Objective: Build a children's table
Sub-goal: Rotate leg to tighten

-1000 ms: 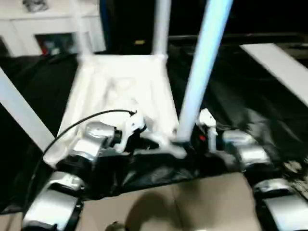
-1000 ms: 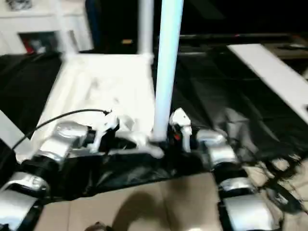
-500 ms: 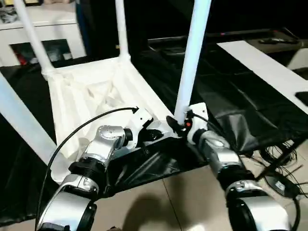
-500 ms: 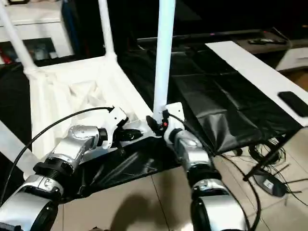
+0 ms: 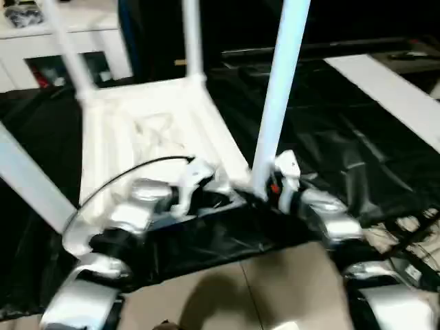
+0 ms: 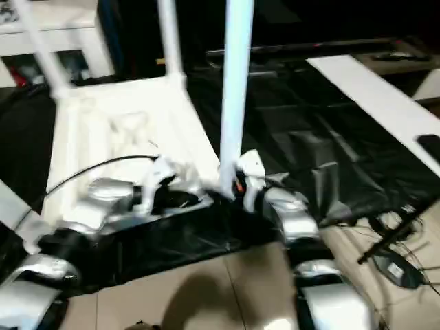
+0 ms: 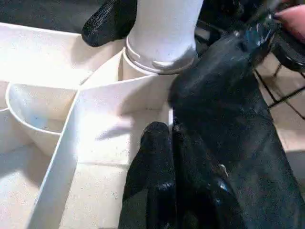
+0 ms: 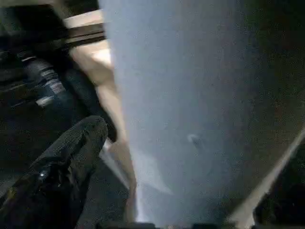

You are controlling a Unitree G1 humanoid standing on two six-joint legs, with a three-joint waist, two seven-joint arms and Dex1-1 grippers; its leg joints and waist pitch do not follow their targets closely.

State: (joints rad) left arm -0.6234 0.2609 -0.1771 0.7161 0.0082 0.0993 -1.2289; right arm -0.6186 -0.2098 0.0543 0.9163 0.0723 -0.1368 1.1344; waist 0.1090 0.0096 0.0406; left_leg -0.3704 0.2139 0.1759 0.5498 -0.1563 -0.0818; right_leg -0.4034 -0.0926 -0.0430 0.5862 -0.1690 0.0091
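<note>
Black-draped worktop (image 5: 357, 158) carries inverted children's table (image 5: 158, 137); light, stiff plastic, hold by rim; left claw (image 7: 164, 143) clenched on rim; right claw (image 5: 271, 184) state unclear.

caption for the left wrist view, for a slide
Shut left gripper pinches the rim of the upturned tabletop's ribbed underside beside a socketed leg.

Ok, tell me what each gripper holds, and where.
Left gripper: seemingly pinches the tabletop by its rim, beside the corner socket. Right gripper: open around the leg near its base, holding nothing.
</note>
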